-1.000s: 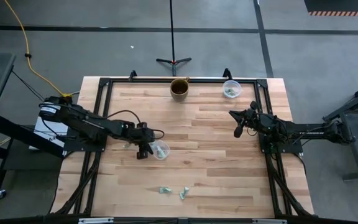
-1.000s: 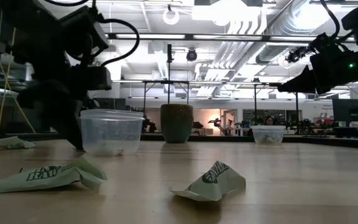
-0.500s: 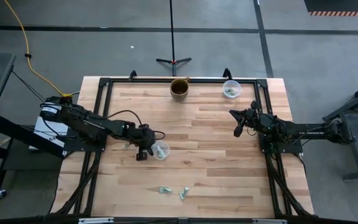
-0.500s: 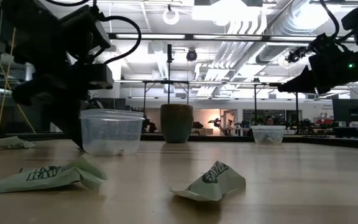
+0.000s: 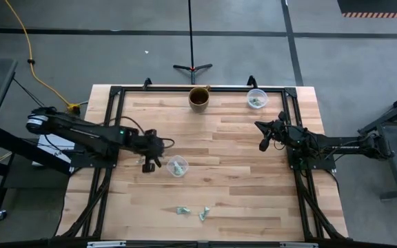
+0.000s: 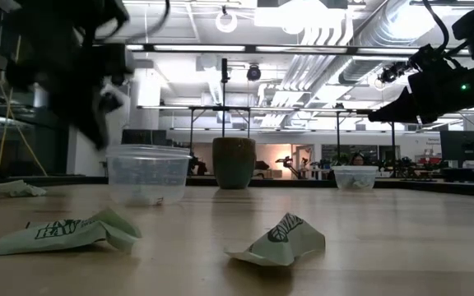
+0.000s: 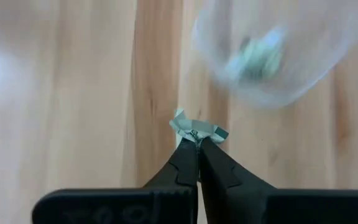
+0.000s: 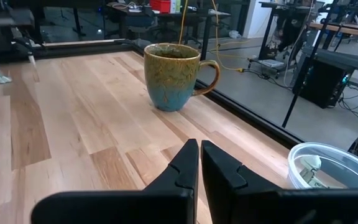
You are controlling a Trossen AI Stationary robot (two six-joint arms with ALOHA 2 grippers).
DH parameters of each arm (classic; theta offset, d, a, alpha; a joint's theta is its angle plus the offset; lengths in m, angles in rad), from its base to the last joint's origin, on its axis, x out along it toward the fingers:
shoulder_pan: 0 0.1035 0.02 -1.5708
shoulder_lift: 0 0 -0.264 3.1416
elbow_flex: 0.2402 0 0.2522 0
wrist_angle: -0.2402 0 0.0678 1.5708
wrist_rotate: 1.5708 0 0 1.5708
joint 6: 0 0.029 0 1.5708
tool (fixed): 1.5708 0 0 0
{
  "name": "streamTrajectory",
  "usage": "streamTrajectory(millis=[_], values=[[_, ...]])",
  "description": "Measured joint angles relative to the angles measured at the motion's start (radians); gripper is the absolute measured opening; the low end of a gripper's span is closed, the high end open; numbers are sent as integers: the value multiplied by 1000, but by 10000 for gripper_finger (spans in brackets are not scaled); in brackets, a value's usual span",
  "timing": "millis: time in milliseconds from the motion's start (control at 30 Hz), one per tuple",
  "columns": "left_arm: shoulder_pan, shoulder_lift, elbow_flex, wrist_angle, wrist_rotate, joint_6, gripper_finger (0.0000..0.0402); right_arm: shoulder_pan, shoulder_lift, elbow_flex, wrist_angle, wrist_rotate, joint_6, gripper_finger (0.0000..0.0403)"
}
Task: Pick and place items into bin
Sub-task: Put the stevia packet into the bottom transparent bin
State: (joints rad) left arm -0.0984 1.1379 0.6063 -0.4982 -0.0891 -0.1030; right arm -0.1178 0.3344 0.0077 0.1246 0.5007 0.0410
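My left gripper [image 5: 148,166] is shut on a tiny pale green-and-white wrapper piece [image 7: 194,127], just left of a clear cup [image 5: 178,167] that holds a few such pieces. In the low view this gripper [image 6: 99,138] hangs above the table, left of the cup [image 6: 148,174]. Two more wrappers [image 5: 182,210] [image 5: 204,213] lie flat near the table's near edge. My right gripper [image 5: 263,145] is shut and empty above the table's right side, and it also shows in its own wrist view [image 8: 199,149]. My left gripper pinches the crumpled wrapper piece by its near edge [image 7: 195,134] between its two fingertips. The rest of the piece sticks out beyond the tips. The piece is lifted clear of the table.
A brown-and-blue mug [image 5: 199,98] stands at the far edge, and a second clear cup [image 5: 256,99] with wrappers is to its right. Another pale piece [image 6: 19,187] lies at the table's left in the low view. Black frame rails [image 5: 113,117] run along the table's sides.
My left gripper has risen from the table beside the clear cup and gone a little toward the table's left edge, with the wrapper piece in its tips. The cup and the two wrappers near the front have stayed where they were.
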Motion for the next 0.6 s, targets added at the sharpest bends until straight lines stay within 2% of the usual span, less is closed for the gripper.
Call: streamTrajectory(millis=[100,233,300,433,500,600], values=[[0,-53,5,109,25,55,34,0,0,0,0,0,1,11],[0,-48,5,265,99,120,34,0,0,0,0,-1,3,12],[0,-12,7,332,127,147,34,0,0,0,0,-1,3,12],[-1,65,5,358,152,159,35,0,2,0,0,-2,3,12],[-1,99,4,360,154,149,49,0,6,0,2,-2,3,12],[0,136,6,416,154,119,94,0,7,0,-1,-3,3,12]])
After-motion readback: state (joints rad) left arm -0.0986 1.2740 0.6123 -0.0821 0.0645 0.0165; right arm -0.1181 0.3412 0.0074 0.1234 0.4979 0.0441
